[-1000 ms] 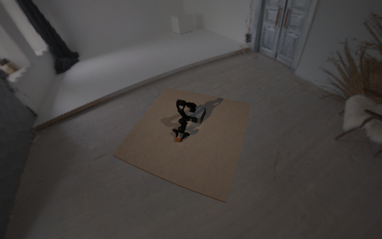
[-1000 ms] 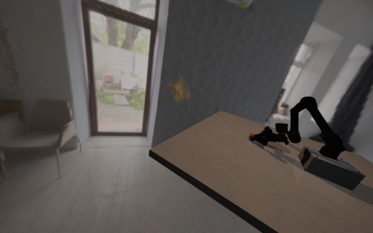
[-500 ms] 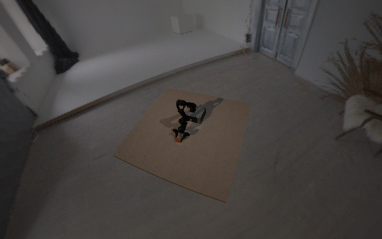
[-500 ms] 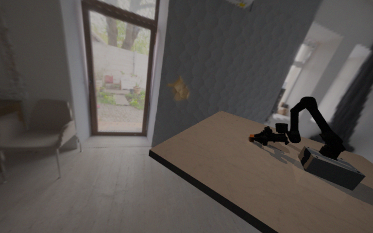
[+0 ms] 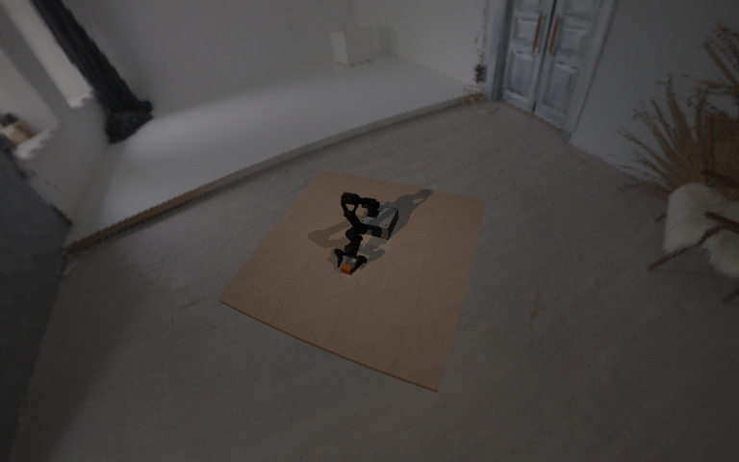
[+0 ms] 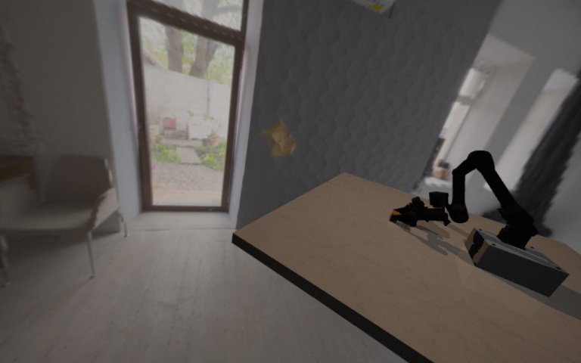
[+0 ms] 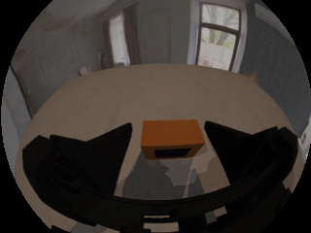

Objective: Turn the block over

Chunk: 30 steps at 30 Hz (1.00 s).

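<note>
Tabletop [image 5: 403,304] [image 6: 325,239] [image 7: 170,89] below, the tool [image 5: 351,264] [image 6: 395,215] [image 7: 170,126] reaches forward, nearly level, fingers spread.

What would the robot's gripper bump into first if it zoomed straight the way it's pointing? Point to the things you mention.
Probably the orange block [image 5: 345,269] [image 6: 395,213] [image 7: 172,133]. The gripper [image 5: 350,263] [image 6: 396,217] [image 7: 170,126] is open, and the block sits between its fingers, so they might slide past either side. How near the table [image 5: 403,304] [image 6: 333,239] [image 7: 160,92] is, I can't tell.

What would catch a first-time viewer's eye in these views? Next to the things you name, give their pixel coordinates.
Most likely the orange block [image 5: 345,269] [image 6: 394,213] [image 7: 172,132], the brightest thing on the table [image 5: 403,304] [image 6: 333,239] [image 7: 160,89], sitting between the spread fingers of the black gripper [image 5: 350,262] [image 6: 396,216] [image 7: 170,126]. Next, the tall glass door [image 6: 186,128] [image 7: 219,41], left of the quilted-looking grey wall [image 6: 343,94] in the exterior view.
</note>
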Motion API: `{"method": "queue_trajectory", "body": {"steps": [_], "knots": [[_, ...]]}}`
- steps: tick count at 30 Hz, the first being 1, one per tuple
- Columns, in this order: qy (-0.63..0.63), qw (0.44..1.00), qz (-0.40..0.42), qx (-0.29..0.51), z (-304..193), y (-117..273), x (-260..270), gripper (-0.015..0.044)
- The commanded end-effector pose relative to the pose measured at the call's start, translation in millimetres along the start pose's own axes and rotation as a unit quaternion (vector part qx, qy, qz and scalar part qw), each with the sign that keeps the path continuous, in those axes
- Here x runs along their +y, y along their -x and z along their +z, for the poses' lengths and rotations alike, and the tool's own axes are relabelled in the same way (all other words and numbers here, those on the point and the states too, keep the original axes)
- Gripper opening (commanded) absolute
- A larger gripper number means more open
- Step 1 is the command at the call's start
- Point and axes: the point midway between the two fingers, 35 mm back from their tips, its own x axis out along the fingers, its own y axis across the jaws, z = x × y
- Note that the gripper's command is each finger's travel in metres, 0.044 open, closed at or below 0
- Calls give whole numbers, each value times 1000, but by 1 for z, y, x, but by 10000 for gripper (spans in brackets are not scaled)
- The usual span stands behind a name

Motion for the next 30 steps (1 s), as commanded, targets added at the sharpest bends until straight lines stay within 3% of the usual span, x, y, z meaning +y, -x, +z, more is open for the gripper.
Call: {"method": "queue_trajectory", "body": {"steps": [1, 20, 30], "knots": [[3, 1000, 1, -1, 0, 0, 0, 440], [3, 1000, 1, 2, 1, -1, 0, 440], [1, 985, 2, 172, 29, -4, 2, 440]]}}
